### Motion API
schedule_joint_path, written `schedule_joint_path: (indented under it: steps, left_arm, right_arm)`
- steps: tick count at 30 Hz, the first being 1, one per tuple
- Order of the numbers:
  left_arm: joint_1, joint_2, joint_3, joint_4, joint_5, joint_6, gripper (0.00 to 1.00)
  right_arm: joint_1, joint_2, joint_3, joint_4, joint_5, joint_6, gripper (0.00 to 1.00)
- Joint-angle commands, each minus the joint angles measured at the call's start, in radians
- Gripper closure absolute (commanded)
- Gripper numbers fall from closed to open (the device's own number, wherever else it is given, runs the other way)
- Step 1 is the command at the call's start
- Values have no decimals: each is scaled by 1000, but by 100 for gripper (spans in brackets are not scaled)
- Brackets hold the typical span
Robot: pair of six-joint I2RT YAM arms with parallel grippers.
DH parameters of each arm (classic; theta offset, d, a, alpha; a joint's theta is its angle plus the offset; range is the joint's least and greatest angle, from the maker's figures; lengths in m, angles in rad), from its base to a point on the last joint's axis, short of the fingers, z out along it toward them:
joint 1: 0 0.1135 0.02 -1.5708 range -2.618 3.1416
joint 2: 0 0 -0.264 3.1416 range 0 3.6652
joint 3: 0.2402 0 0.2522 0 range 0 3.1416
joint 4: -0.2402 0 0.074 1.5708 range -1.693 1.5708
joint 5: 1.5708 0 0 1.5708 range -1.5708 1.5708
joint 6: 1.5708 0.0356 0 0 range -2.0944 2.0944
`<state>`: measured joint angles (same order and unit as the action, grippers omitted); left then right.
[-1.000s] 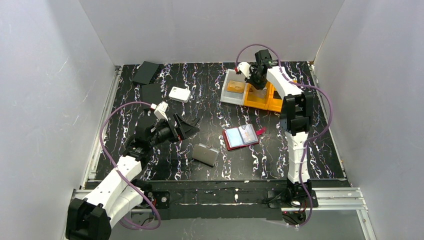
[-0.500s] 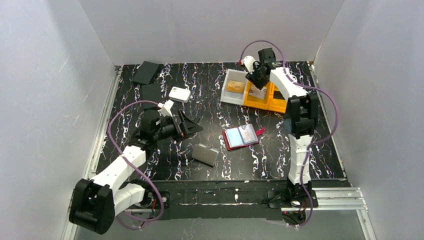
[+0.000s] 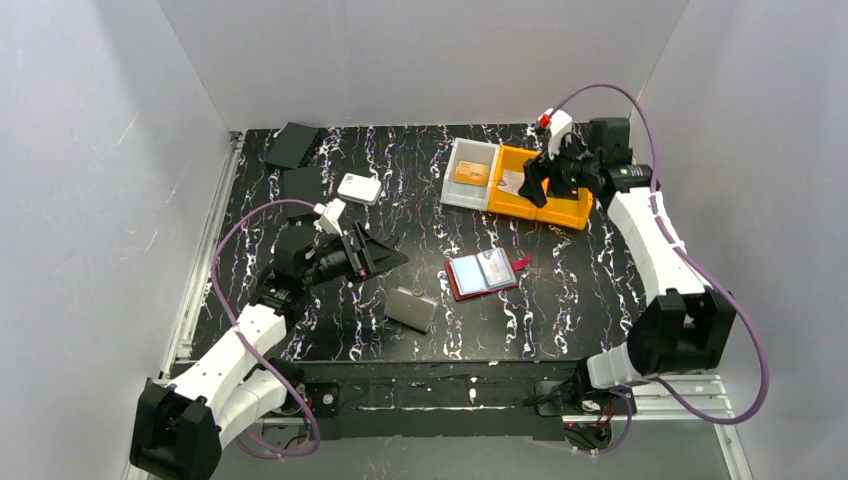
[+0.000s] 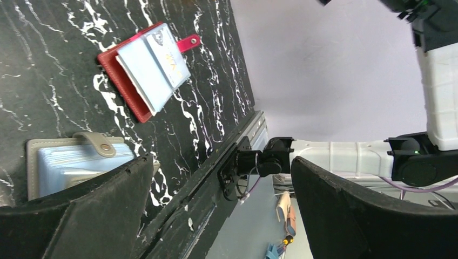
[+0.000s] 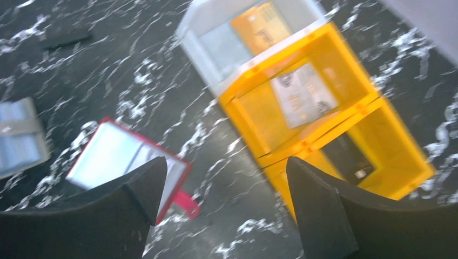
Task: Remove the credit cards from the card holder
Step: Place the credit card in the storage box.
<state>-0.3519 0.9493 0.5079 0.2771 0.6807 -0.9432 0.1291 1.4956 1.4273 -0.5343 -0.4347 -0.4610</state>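
Note:
The card holder [image 3: 483,273] lies open in the middle of the table, a dark red booklet with clear sleeve pages and a snap tab; it shows in the left wrist view [image 4: 146,67] and the right wrist view [image 5: 127,162] too. An orange-gold credit card [image 3: 471,172] lies in the white tray [image 3: 452,186]. A silver-grey card [image 5: 302,91] and a dark card [image 5: 348,159] lie in the yellow trays [image 3: 572,213]. My right gripper [image 3: 535,183] hangs open and empty over the yellow trays' near side. My left gripper [image 3: 388,250] is open and empty, left of the holder.
A flat grey case with a snap strap [image 3: 411,309] lies just below my left gripper. A white rounded box [image 3: 359,187] and two dark flat items [image 3: 292,145] sit at the back left. White walls enclose the table on three sides.
My right arm swung its elbow out to the right and drew back from the trays while its jaws opened wide. The silver-grey card now lies uncovered in the yellow tray. The left arm shifted slightly.

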Motion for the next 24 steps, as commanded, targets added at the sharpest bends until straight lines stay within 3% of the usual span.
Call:
schedule_joint_path:
  steps: [1,3,11,24]
  left_arm:
    - [-51,-49,-6,22,-30,-17,2]
    - [-96,-42,3,23,-46,-13,2]
    - [-252,6,56,22,-129,35,2]
    - [-338,139,120,-11,-201,74,2]
  right_arm:
    - [-28,-126,-172,87,-211,103,7]
    - [-45,-193,-247,131,-240,124,2]
    - [-163,-416,-488,345,-343,251,2]
    - [-219,-344,-579,465,-410,372,2]
